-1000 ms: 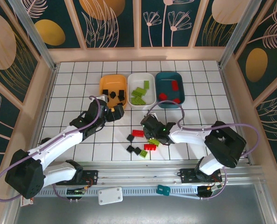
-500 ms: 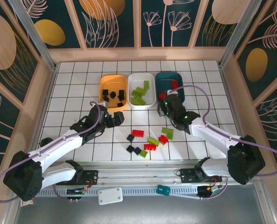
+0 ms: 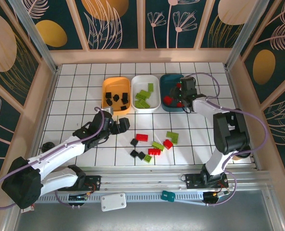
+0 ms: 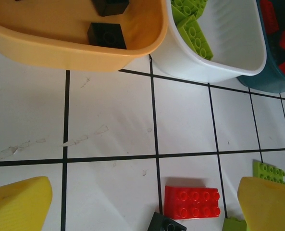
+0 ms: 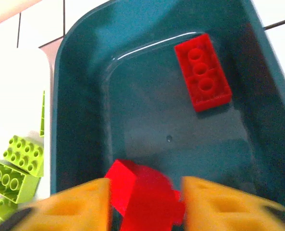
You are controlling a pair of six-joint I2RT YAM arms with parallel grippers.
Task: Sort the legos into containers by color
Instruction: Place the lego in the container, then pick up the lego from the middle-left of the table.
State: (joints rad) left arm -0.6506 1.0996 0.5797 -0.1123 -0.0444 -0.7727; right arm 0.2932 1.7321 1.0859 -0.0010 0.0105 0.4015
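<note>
**Left empty by the pile, right releasing red over teal**

I have the left gripper (image 4: 144, 192) spread wide, nothing between its fingers (image 4: 17, 204); loose red brick (image 4: 192, 202) lies on the table (image 4: 108, 125) between them, nearer the finger on the view's right; black brick (image 4: 166, 224) touches its near corner, cut off by the frame edge; green brick (image 4: 269, 171) sits just past that same fingertip; orange tray (image 4: 75, 48) with black pieces (image 4: 106, 34) is well ahead of the fingers, white tray (image 4: 219, 62) beside it.

My call: bricks are light, rigid, slick plastic; pinch across the flat side walls, not the studs; an off-centre squeeze likely skids or spins one.

The right gripper (image 5: 144, 202) is over the teal tray (image 5: 84, 96), letting go of the red brick (image 5: 142, 192) as far as I can tell; it's blurred, pad contact is unclear and its lower part is out of frame; second red brick (image 5: 202, 72) lies flat well beyond the fingertips.
</note>
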